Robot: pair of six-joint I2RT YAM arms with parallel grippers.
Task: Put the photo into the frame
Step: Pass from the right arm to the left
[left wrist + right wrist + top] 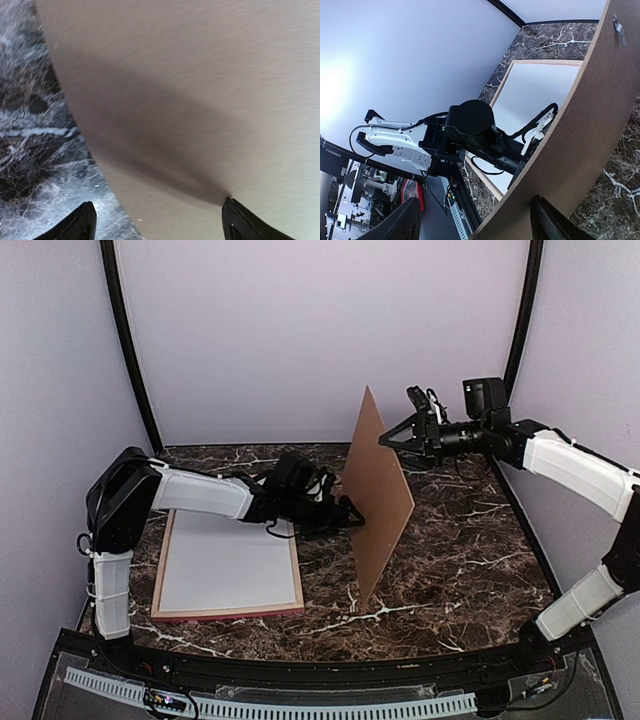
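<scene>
The frame lies flat at the left of the table, pale wood with a pink lower edge, and a blank whitish sheet fills it. The frame's rim also shows in the right wrist view. The photo's printed face is not in view. The brown hardboard backing stands tilted on one corner at mid-table. My left gripper is open against its left face; that face fills the left wrist view, one fingertip touching it. My right gripper is open, its jaws straddling the board's upper edge.
The dark marble table extends right of the board. The left arm reaches across the frame's far right corner. A small metal clip sits on the board's back. White walls enclose the back and sides.
</scene>
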